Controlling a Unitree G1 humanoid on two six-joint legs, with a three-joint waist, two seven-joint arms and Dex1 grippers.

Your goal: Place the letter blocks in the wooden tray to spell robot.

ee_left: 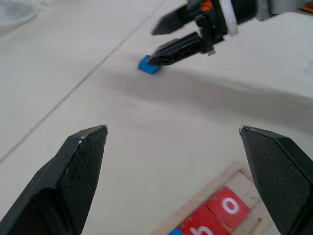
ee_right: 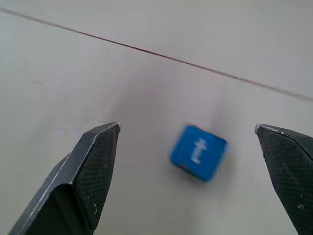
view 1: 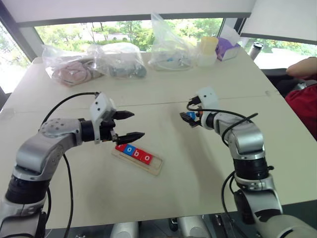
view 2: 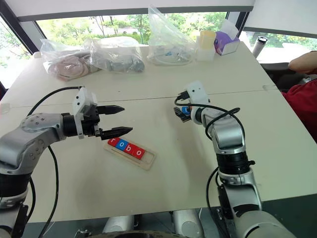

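**Four tiles in the tray, the blue t loose on the table**

On the pale table (view 1: 198, 163), going from the robot's left, the left gripper (view 1: 130, 125) hangs just above the near end of the wooden tray (view 1: 154, 167), its two black fingers spread wide and holding nothing; beneath and just beside it the tray lies at a slant, with four letter blocks (view 1: 133, 151) set side by side in it, red, blue, red, red, filling the end nearer that gripper; the far end of the tray is bare wood; further right, well apart from the tray, the blue t block (ee_right: 198, 152) lies flat on the table, white letter up; the right gripper (ee_right: 188, 134) hovers over it with fingers spread to either side, touching nothing; behind, along the far edge, stand clear plastic bags (view 1: 168, 47).
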